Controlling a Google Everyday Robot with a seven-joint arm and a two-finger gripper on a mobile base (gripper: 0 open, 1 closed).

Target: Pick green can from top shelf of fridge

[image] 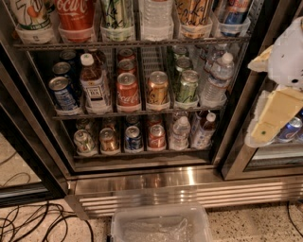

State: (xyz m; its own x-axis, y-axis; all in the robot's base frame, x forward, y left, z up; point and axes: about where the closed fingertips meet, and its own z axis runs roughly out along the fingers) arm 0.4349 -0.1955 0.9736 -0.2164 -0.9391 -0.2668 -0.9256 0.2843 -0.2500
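The green can (116, 14), pale green and white with black streaks, stands in a clear cup tray on the top shelf (132, 44) of the fridge (189, 186). Its top is cut off by the frame's upper edge. It sits between a red Coca-Cola can (75, 16) and a clear water bottle (155, 16). My gripper (277, 101), white and cream, hangs at the right edge of the view. It is in front of the fridge's right door frame, right of and below the green can, and well apart from it.
Two lower racks hold small cans and bottles (128, 90). A clear plastic bin (161, 224) sits on the floor in front of the steel base. Black cables (33, 222) lie on the floor at lower left. A second cooler section (284, 137) is behind the gripper.
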